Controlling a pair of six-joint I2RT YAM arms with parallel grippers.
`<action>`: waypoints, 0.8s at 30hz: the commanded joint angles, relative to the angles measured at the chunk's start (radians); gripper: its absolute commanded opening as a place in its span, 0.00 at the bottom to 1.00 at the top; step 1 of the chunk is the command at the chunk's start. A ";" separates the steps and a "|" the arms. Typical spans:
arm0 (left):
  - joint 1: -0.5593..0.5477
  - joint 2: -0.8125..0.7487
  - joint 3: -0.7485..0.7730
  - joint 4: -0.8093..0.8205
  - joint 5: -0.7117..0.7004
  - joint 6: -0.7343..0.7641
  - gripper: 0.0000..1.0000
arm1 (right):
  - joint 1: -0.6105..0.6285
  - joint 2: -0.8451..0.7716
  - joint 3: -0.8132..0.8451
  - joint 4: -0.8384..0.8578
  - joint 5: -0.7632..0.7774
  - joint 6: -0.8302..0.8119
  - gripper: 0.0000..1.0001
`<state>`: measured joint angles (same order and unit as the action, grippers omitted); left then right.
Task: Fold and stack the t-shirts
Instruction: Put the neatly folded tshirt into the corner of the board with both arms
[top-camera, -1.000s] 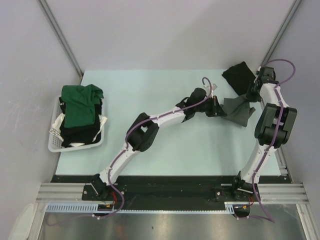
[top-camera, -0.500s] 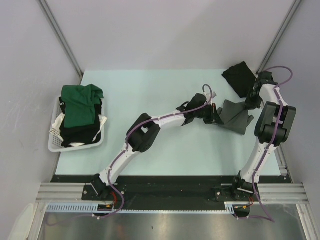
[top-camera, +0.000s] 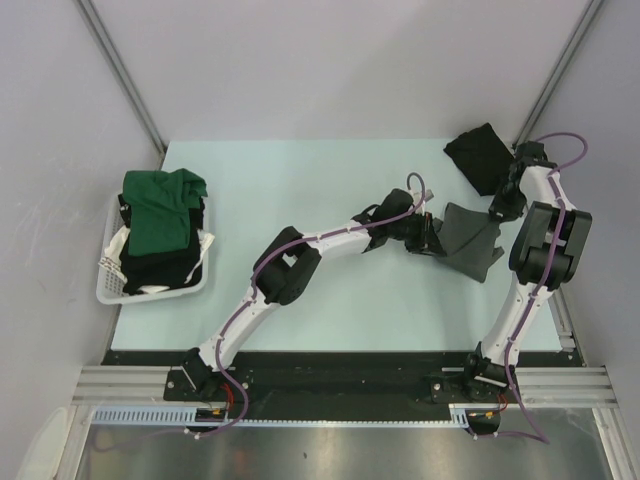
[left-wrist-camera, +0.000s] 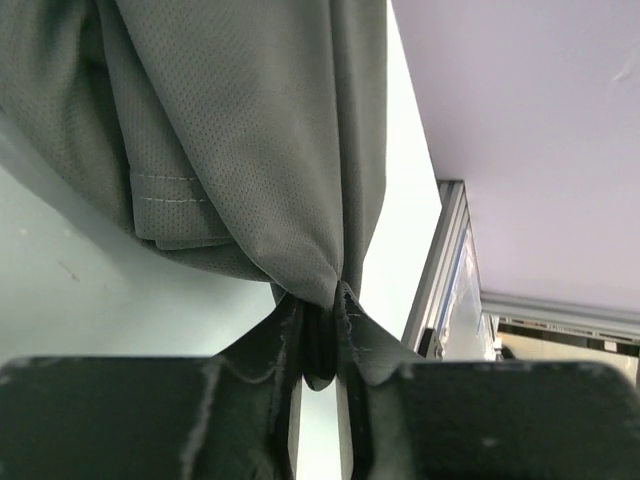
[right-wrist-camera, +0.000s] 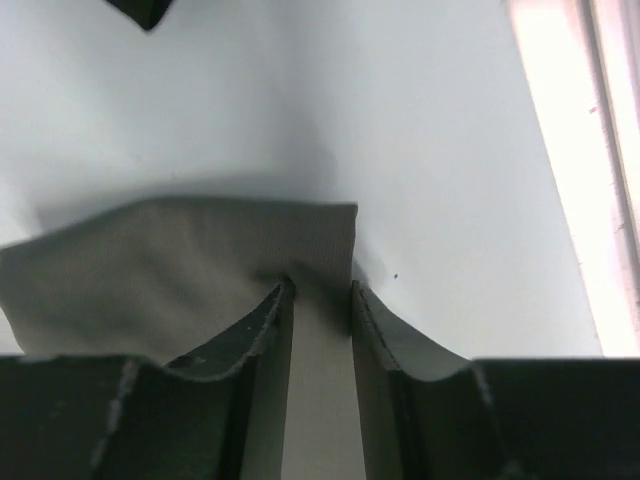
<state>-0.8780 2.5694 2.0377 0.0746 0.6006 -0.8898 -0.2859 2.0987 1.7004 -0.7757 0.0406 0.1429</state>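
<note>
The charcoal grey t-shirt (top-camera: 470, 236) is bunched and being laid on the table at the right. My left gripper (top-camera: 428, 238) is shut on a pinched fold of it; in the left wrist view the grey cloth (left-wrist-camera: 250, 130) hangs from the closed fingertips (left-wrist-camera: 322, 325). My right gripper (top-camera: 496, 207) is opening on the shirt's far edge; the right wrist view shows the cloth (right-wrist-camera: 180, 265) running between the fingers (right-wrist-camera: 318, 295). A black t-shirt (top-camera: 480, 155) lies at the far right corner. A dark green t-shirt (top-camera: 160, 205) lies in the basket on top of dark cloth (top-camera: 155, 268).
The white slatted basket (top-camera: 112, 285) stands at the table's left edge. The pale green table (top-camera: 300, 180) ends in a metal rail on the right (top-camera: 565, 320), also seen in the left wrist view (left-wrist-camera: 445, 270). Grey walls enclose the back and sides.
My left gripper has moved nearer with the grey shirt. The shirt is still bunched between the two grippers. The right gripper shifted slightly.
</note>
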 joint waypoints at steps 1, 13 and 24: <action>-0.012 -0.058 0.024 -0.048 0.065 0.031 0.21 | -0.015 -0.011 0.071 0.056 0.059 0.009 0.36; 0.010 -0.100 -0.022 -0.184 0.008 0.118 0.29 | 0.007 -0.054 0.186 0.102 0.022 0.017 0.45; 0.047 -0.198 -0.163 -0.194 -0.041 0.164 0.32 | 0.090 0.026 0.246 0.191 -0.008 -0.011 0.45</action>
<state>-0.8509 2.4790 1.8935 -0.1097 0.5842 -0.7746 -0.2340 2.0975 1.8912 -0.6445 0.0448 0.1543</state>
